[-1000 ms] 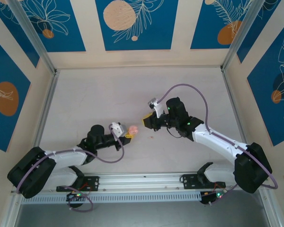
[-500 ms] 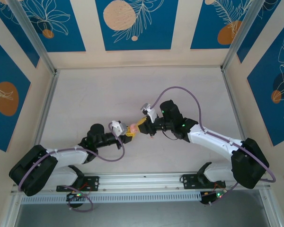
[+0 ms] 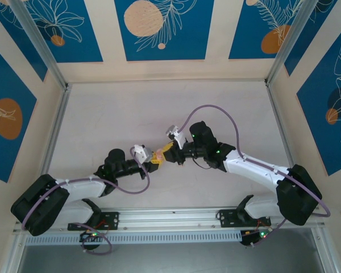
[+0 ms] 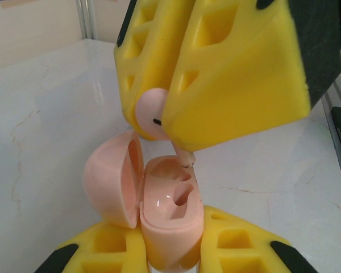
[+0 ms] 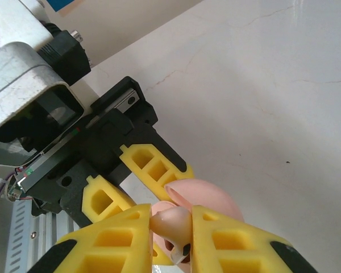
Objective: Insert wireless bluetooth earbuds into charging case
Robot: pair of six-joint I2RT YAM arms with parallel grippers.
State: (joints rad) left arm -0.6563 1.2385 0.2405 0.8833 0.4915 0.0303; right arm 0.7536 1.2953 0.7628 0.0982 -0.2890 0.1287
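Currently gripping open pink case [image 4: 169, 219] in left pincer [image 4: 170, 253], socket [image 4: 179, 193] up for access; pinching pale earbud [image 5: 171, 223] in right pincer [image 5: 173, 234], stem aimed down.

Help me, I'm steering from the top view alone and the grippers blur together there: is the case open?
Observer: Yes; the left wrist view has the pink case open, lid swung left, clamped by the left gripper.
Operator: And the bud?
Observer: A pink bud is pinched in the right gripper, at the case's open mouth.
Operator: Seated yet?
Observer: No; its stem tip is only at the case's rim; the well below looks empty.
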